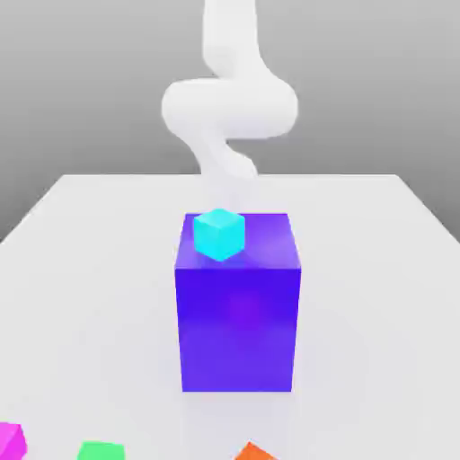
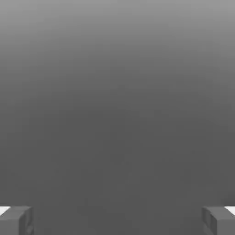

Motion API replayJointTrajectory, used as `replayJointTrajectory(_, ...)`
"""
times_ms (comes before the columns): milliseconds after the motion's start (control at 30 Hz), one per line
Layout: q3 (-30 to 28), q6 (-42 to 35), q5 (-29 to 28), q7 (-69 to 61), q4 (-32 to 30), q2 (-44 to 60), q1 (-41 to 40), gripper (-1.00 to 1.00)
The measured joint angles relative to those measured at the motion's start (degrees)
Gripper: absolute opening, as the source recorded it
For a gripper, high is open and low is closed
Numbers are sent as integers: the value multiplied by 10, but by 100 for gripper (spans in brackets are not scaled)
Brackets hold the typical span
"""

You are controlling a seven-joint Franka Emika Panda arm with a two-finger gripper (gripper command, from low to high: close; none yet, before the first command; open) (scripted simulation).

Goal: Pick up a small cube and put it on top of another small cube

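The gripper point(image 2: 117, 220) is standing spread wide, its fingers point(image 2: 16, 220) gripping and touching nothing. The small magenta cube point(image 1: 11, 440) is sitting on the tabletop point(image 1: 90, 269) at the exterior view's lower left corner, near a green cube point(image 1: 99, 451).

The small cube point(image 1: 11, 440), bright magenta, is seen at the lower corner on the exterior view's left, cut off by the picture's edge. It is set on the white table point(image 1: 90, 296), near a green cube point(image 1: 99, 451).
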Motion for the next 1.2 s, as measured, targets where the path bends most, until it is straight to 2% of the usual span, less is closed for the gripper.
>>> replayJointTrajectory(333,43,35,-86,245,32,213,-126,0)
replayJointTrajectory(633,21,70,-127,438,59,398,-193,0)
replayJointTrajectory(833,0,101,-103,531,74,514,-220,0)
replayJointTrajectory(1100,-12,148,-2,607,93,656,-268,0)
replayJointTrajectory(1200,-11,190,9,614,106,717,-274,0)
